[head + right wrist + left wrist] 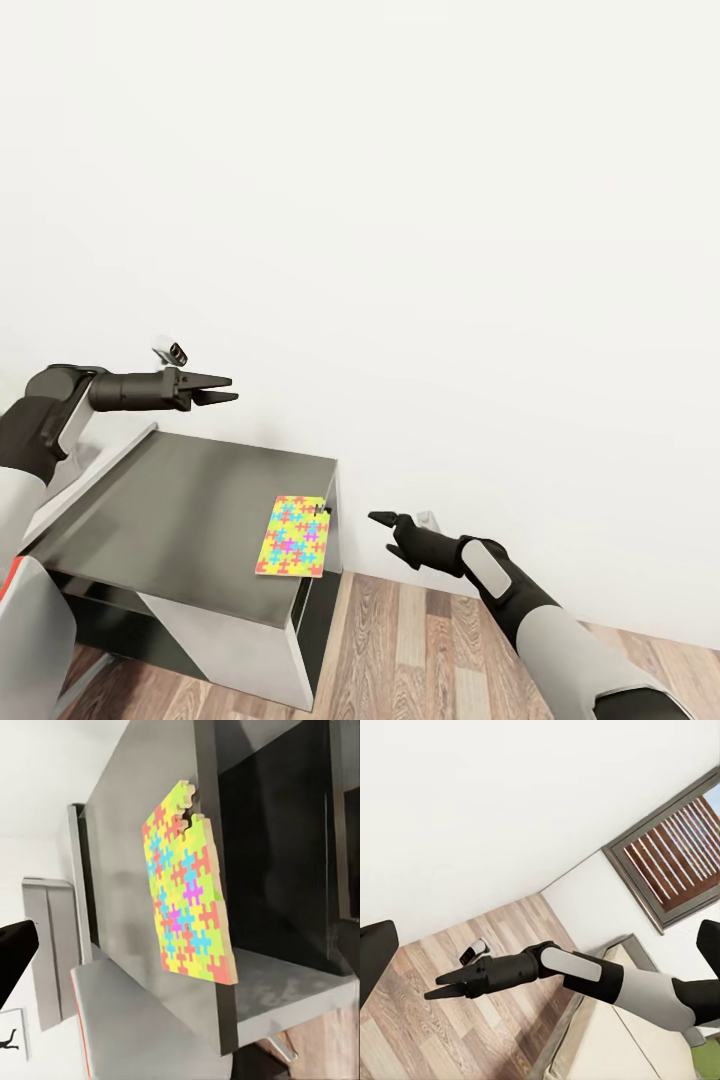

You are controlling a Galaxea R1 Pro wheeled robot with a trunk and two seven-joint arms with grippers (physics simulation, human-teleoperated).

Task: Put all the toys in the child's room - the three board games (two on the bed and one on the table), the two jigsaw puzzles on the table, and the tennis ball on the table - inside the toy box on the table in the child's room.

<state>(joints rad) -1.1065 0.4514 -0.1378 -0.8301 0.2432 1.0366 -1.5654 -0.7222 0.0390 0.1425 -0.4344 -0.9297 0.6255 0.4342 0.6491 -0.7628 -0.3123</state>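
**Puzzle waits at the desk's corner**

Head view: a jigsaw puzzle (292, 537) lies flat on a dark grey desk (170, 510), at its front right corner, one edge about flush with the desk's right edge. The left gripper (225, 388) hovers above the desk's back edge, fingers wide apart and empty. The right gripper (384, 520) hangs off the desk's right side, near the puzzle, holding nothing; its fingers are parted.

Left wrist view: the right gripper (435, 988) shows over plank floor, fingers parted and empty.

Right wrist view: the puzzle (187, 885) has a notch (missing pieces) at one corner.

The right gripper probably takes it: open wide, approach the overhanging edge, pinch thinly. The toy box and other toys cannot be placed from here.
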